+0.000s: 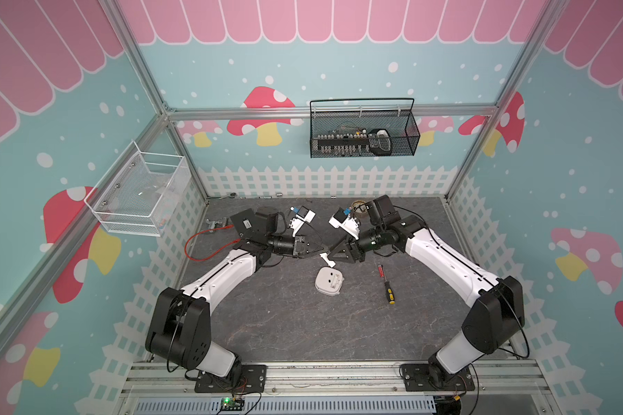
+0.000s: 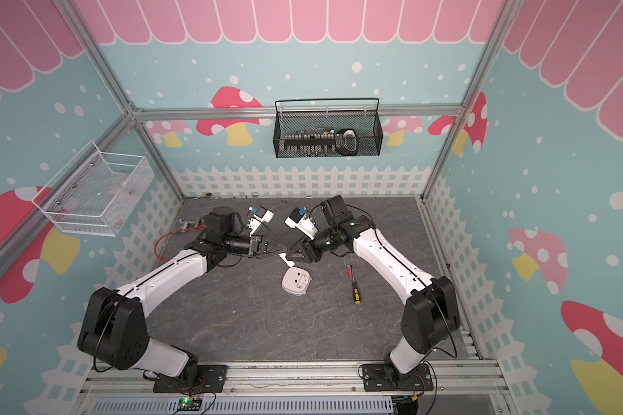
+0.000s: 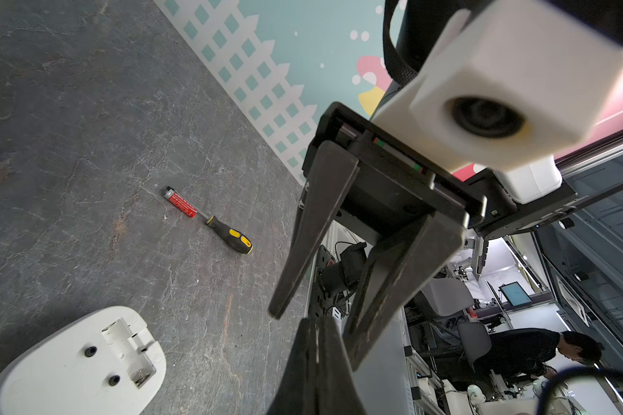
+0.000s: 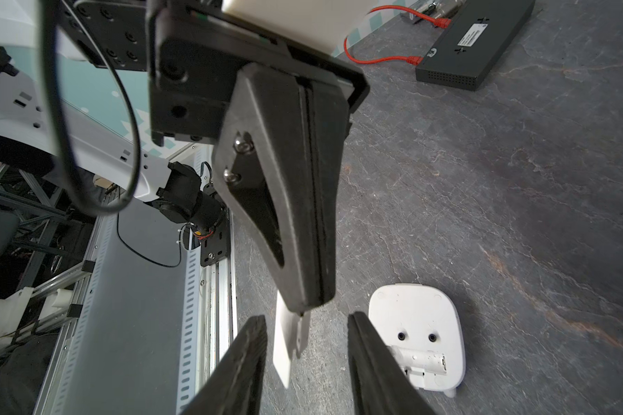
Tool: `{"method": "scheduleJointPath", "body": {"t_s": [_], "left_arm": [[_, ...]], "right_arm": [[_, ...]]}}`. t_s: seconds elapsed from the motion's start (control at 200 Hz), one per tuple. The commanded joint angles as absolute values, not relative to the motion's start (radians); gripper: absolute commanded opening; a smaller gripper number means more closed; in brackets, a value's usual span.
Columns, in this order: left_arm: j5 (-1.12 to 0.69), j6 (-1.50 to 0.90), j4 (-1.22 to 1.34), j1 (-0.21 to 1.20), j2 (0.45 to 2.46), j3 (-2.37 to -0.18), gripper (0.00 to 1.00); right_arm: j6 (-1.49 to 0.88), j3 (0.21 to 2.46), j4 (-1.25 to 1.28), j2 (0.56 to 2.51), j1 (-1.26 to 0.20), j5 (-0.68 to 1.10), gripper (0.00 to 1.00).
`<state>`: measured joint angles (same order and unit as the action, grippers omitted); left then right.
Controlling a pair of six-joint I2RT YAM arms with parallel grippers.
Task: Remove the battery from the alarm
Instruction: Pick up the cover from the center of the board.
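Observation:
The white alarm (image 1: 328,281) (image 2: 295,282) lies face down mid-table, and its open back recess (image 3: 134,359) (image 4: 419,361) shows a bare spring. The red battery (image 3: 180,204) (image 1: 380,270) lies on the table to its right, in line with the screwdriver's shaft. My left gripper (image 1: 323,248) (image 3: 315,321) is shut on the small white cover plate (image 4: 285,341) (image 1: 326,259), which hangs above the table. My right gripper (image 4: 307,316) (image 1: 333,256) faces it, open, with one finger on each side of the plate and not touching it.
A black and yellow screwdriver (image 1: 388,293) (image 3: 231,237) lies right of the alarm. A flat black box (image 4: 472,46) with a red cable (image 1: 202,248) sits far left. A brass round object (image 1: 358,207) is behind the right arm. Wire baskets (image 1: 364,133) (image 1: 141,194) hang on the walls.

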<state>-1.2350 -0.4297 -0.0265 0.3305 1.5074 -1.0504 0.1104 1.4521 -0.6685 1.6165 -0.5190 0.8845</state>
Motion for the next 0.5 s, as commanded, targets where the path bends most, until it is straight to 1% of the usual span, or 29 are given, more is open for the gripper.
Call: {"method": "scheduleJointPath", "body": {"t_s": [0.0, 0.09, 0.355, 0.42, 0.495], "left_arm": [[-1.258, -0.406, -0.042, 0.336, 1.511, -1.057, 0.00], [-1.256, -0.405, -0.042, 0.336, 1.511, -1.057, 0.00], [-1.261, -0.405, -0.042, 0.337, 1.508, -1.060, 0.00], [-1.262, -0.404, -0.041, 0.336, 1.505, -1.061, 0.00], [-1.262, -0.405, -0.042, 0.337, 1.502, -1.061, 0.00]], "right_arm": [[0.124, 1.466, -0.683, 1.632, -0.525, 0.927, 0.40], [0.121, 1.466, -0.684, 1.633, -0.526, 0.941, 0.37], [0.114, 1.461, -0.696, 1.647, -0.531, 0.917, 0.37], [0.111, 1.465, -0.696, 1.655, -0.532, 0.914, 0.38], [0.111, 1.472, -0.696, 1.662, -0.531, 0.928, 0.36]]}}
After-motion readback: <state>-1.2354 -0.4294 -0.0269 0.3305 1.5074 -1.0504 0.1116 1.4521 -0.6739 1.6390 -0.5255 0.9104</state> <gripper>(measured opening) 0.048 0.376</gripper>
